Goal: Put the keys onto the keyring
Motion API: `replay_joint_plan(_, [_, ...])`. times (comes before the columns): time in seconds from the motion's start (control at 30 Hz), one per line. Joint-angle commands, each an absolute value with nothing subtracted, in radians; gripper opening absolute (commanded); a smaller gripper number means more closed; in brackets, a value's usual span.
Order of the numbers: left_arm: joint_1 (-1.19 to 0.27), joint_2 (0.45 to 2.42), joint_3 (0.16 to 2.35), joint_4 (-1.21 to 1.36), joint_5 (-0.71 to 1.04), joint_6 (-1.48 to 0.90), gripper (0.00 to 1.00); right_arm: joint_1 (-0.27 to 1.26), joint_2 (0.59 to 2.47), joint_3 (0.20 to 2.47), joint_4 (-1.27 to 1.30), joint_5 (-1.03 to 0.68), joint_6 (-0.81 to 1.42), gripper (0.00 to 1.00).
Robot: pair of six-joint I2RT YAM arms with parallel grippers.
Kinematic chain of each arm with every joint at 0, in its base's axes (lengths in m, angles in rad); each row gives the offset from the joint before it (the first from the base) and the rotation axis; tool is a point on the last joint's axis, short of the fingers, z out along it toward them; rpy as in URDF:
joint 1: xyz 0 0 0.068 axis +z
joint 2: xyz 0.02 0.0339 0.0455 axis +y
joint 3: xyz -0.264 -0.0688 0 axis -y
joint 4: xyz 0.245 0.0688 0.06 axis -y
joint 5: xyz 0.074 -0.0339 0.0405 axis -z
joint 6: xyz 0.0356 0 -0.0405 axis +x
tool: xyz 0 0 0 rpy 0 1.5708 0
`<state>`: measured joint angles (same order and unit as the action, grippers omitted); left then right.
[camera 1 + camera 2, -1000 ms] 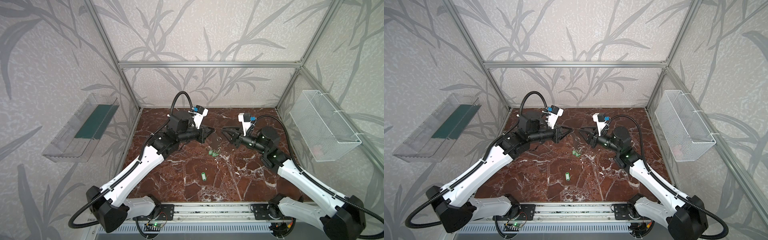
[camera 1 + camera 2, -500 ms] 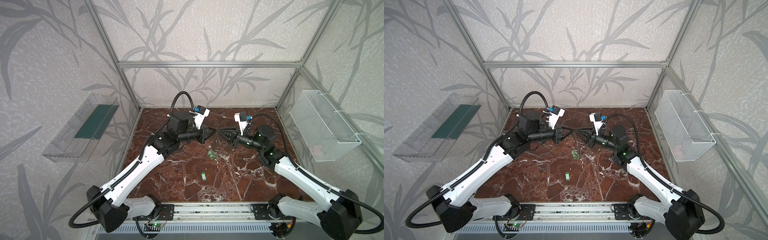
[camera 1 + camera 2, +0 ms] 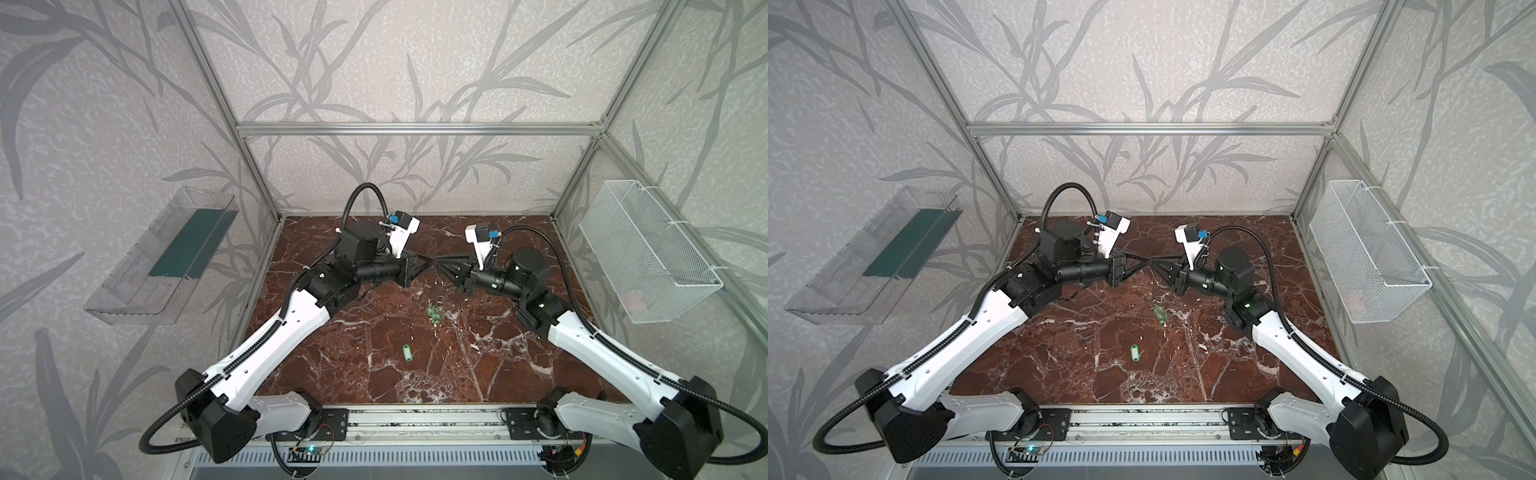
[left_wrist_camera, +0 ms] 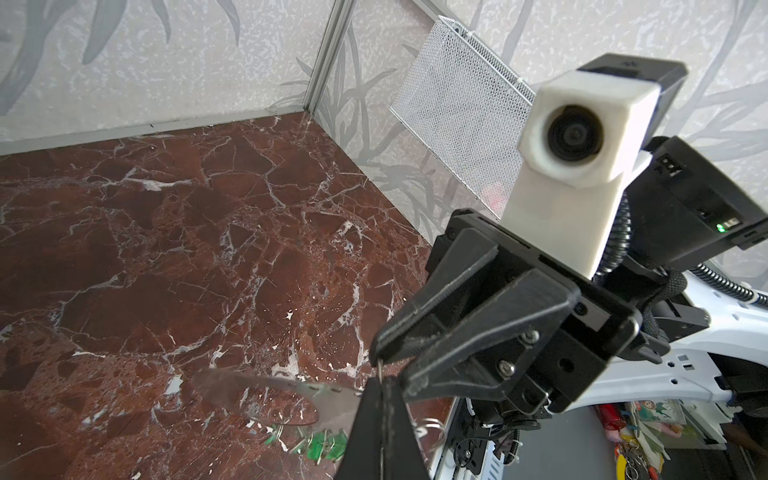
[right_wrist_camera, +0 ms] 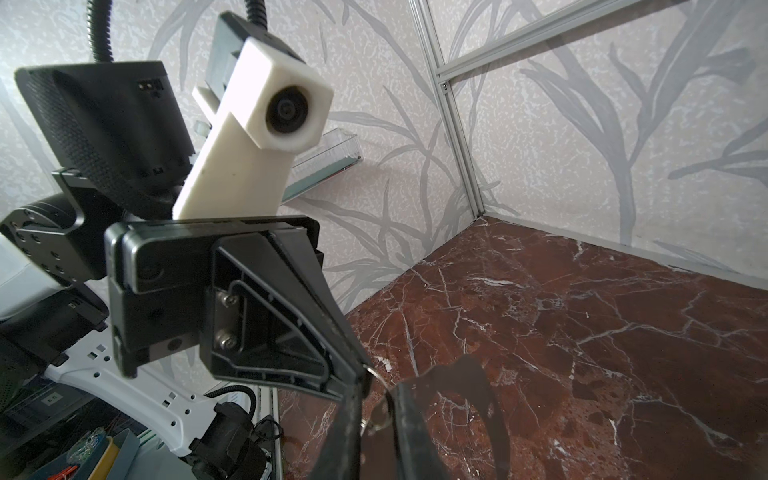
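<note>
My left gripper [image 4: 380, 384] is shut on the rim of the keyring [image 4: 257, 380], a flat grey plate held edge-out above the floor. Green-tagged keys [image 4: 324, 444] hang under it and show blurred in both top views [image 3: 435, 313] [image 3: 1160, 314]. My right gripper [image 5: 376, 399] meets the left one tip to tip [image 3: 438, 262] [image 3: 1156, 262]. Its jaws stand narrow, with a small wire ring [image 5: 380, 409] between them beside the keyring's dark outline [image 5: 478, 374]. Another green-tagged key [image 3: 408, 352] [image 3: 1134, 352] lies alone on the floor nearer the front.
The floor is red-brown marble [image 3: 498, 365]. A white mesh basket [image 3: 648, 253] hangs on the right wall and a clear plastic tray [image 3: 166, 257] on the left wall. Aluminium frame posts stand in the corners, and a rail [image 3: 419, 424] runs along the front.
My right gripper has moved left until its tips meet the left gripper's, and its jaws have narrowed. The left arm has held the keyring in about the same place.
</note>
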<state>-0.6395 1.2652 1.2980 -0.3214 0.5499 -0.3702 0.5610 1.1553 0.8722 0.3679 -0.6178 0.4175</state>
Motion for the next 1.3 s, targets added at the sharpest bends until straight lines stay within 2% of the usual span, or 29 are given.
replay_joint_plan(0.0, [-0.647, 1.252, 1.301, -0.266, 0.581, -0.372, 0.0, 0.569, 1.169, 0.902, 0.359, -0.616, 0.406, 0.16])
replay_joint_plan(0.1, [-0.647, 1.252, 1.302, -0.264, 0.588, -0.372, 0.0, 0.572, 1.177, 0.906, 0.358, -0.62, 0.405, 0.14])
replay_joint_plan(0.33, [-0.648, 1.265, 1.3, -0.26, 0.613, -0.37, 0.0, 0.582, 1.181, 0.916, 0.363, -0.634, 0.403, 0.15])
replay_joint_plan(0.47, [-0.648, 1.268, 1.299, -0.266, 0.591, -0.364, 0.0, 0.583, 1.179, 0.916, 0.364, -0.642, 0.405, 0.0])
replay_joint_plan(0.73, [-0.648, 1.251, 1.285, -0.261, 0.558, -0.369, 0.0, 0.58, 1.154, 0.895, 0.37, -0.616, 0.4, 0.0])
replay_joint_plan(0.83, [-0.647, 1.222, 1.265, -0.246, 0.521, -0.375, 0.23, 0.572, 1.145, 0.881, 0.387, -0.606, 0.409, 0.0])
replay_joint_plan(0.93, [-0.644, 1.186, 1.246, -0.244, 0.464, -0.379, 0.33, 0.562, 1.137, 0.874, 0.394, -0.604, 0.413, 0.0])
replay_joint_plan(1.03, [-0.639, 1.148, 1.21, -0.215, 0.416, -0.391, 0.34, 0.557, 1.128, 0.865, 0.4, -0.598, 0.41, 0.0])
replay_joint_plan(1.27, [-0.616, 1.115, 1.149, -0.15, 0.44, -0.424, 0.35, 0.535, 1.118, 0.842, 0.443, -0.61, 0.422, 0.0])
